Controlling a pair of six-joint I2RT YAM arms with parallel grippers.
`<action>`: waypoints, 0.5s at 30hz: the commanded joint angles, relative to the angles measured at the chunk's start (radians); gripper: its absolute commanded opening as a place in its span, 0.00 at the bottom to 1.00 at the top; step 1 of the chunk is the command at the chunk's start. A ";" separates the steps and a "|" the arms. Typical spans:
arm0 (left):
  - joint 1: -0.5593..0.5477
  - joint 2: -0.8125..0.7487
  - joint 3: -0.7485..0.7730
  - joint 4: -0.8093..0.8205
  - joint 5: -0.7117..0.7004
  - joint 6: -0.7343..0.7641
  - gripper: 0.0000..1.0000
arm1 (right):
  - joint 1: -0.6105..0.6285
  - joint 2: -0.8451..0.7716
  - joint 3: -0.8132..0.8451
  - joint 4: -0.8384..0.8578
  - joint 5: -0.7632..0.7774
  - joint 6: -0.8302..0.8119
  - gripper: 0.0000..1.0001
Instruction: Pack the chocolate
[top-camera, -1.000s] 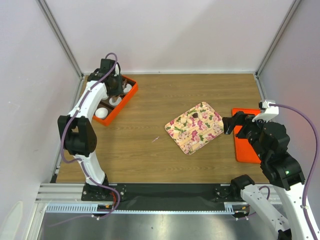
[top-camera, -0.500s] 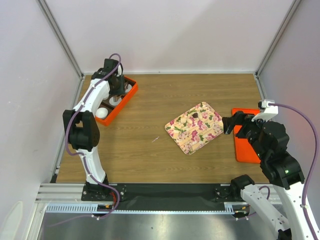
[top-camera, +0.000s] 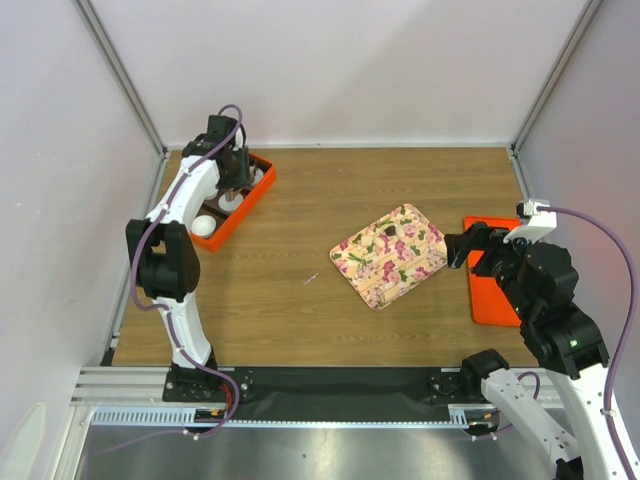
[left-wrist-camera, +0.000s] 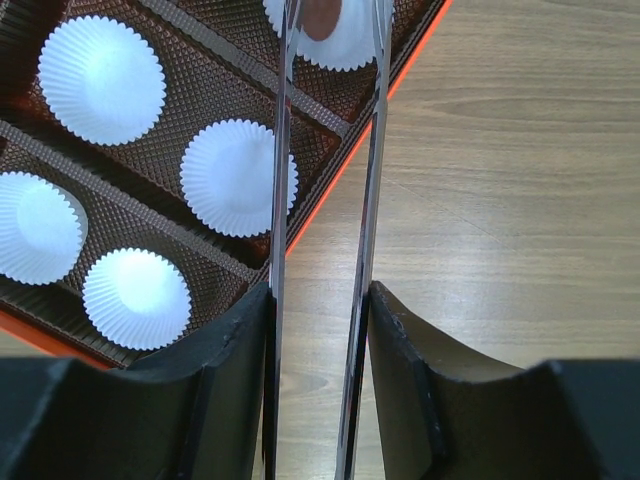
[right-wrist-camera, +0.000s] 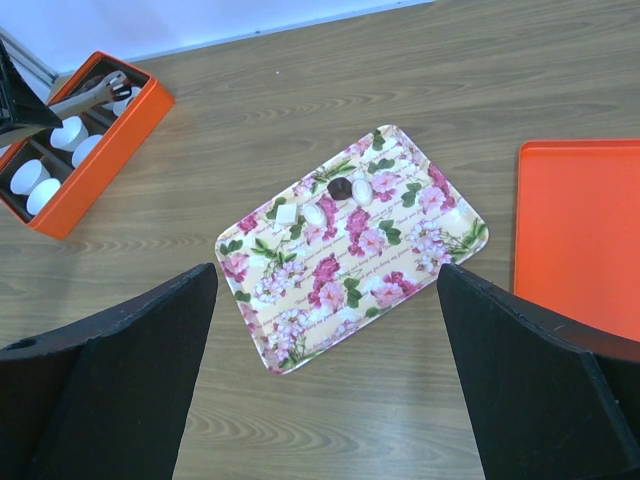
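The orange box (top-camera: 250, 212) sits upper left in the overhead frame with my left gripper (top-camera: 233, 178) over it; the right gripper (top-camera: 458, 247) gapes wide beside the flowered tray (right-wrist-camera: 300, 330). In the left wrist view the blades stand narrow, a chocolate piece (left-wrist-camera: 320, 14) between their tips at the top edge, directly over a paper cup (left-wrist-camera: 350, 45). Whether they pinch it or it already rests there, I cannot tell. I'd judge release comes next.
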 joint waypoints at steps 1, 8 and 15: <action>0.007 -0.019 0.068 -0.001 -0.016 0.020 0.47 | 0.002 0.006 0.019 0.024 0.013 -0.016 1.00; 0.001 -0.157 0.079 -0.026 0.042 0.024 0.47 | 0.002 0.001 0.030 0.013 0.004 -0.002 1.00; -0.134 -0.368 -0.090 0.043 0.063 0.050 0.50 | 0.002 -0.006 -0.017 0.006 -0.013 0.018 0.99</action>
